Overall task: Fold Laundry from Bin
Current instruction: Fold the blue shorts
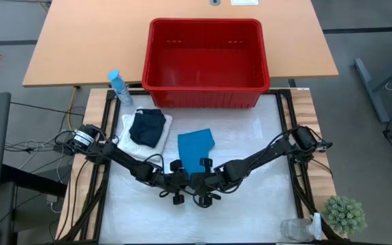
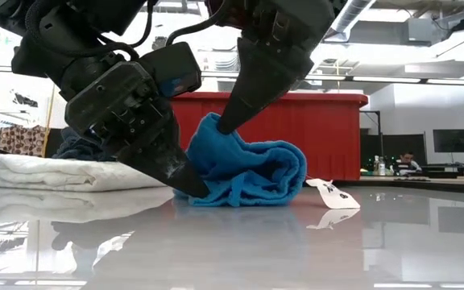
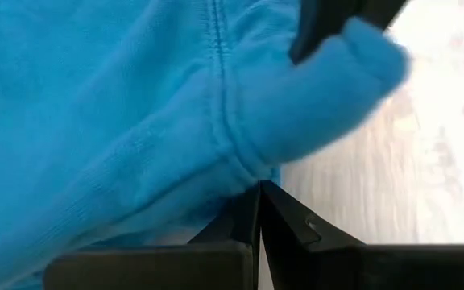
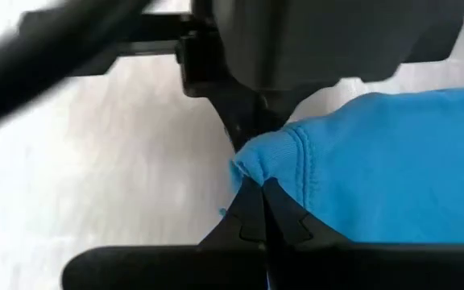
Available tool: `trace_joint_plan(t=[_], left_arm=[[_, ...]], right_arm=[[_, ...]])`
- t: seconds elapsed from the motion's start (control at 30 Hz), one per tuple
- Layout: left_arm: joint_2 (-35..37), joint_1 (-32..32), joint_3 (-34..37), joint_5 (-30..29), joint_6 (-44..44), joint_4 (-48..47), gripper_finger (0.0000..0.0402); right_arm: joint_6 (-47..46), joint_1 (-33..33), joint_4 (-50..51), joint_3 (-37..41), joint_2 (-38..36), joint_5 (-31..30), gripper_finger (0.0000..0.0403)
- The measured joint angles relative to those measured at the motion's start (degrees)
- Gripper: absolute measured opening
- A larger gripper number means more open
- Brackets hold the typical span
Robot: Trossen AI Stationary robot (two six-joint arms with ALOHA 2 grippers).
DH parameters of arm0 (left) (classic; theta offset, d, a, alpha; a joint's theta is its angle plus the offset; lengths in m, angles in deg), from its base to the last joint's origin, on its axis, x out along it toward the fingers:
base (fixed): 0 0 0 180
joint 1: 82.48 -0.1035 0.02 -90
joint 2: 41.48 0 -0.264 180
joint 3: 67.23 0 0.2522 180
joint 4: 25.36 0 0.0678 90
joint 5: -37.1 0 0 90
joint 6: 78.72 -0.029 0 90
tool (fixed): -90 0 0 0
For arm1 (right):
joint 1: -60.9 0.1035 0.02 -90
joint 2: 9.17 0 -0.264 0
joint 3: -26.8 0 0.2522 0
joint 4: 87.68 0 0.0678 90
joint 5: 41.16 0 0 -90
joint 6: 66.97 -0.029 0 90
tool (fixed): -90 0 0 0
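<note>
Both arms are down at the near middle of the worktop (image 1: 264, 204), working the teal cloth (image 1: 196, 150). The left gripper (image 1: 175, 182) is clamped on its near edge, and the right gripper (image 1: 206, 182), just beside it, pinches a neighbouring corner. The cloth's long axis runs away from the jaws toward the red bin (image 1: 206, 61) at the far edge. The white cloth (image 1: 124, 139) with the dark cloth (image 1: 147, 127) on top sits toward the left edge.
</note>
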Motion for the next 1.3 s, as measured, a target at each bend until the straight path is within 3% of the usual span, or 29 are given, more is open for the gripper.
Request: trace_joint_plan(t=[0.73,0.93,1.3], left_arm=[[-0.1,0.0,-0.2,0.3,2.1,1.1,0.0],[0.4,0.0,-0.2,5.9,2.5,1.5,0.0],[1.6,-0.9,-0.8,10.0,3.1,-0.7,0.0]], right_arm=[[-1.2,-0.6,-0.6,0.0,5.7,0.8,0.0013],[-1.8,-1.3,-0.3,0.0,5.6,1.4,0.0018],[-1.7,-1.5,0.1,0.0,6.5,2.1,0.0043]])
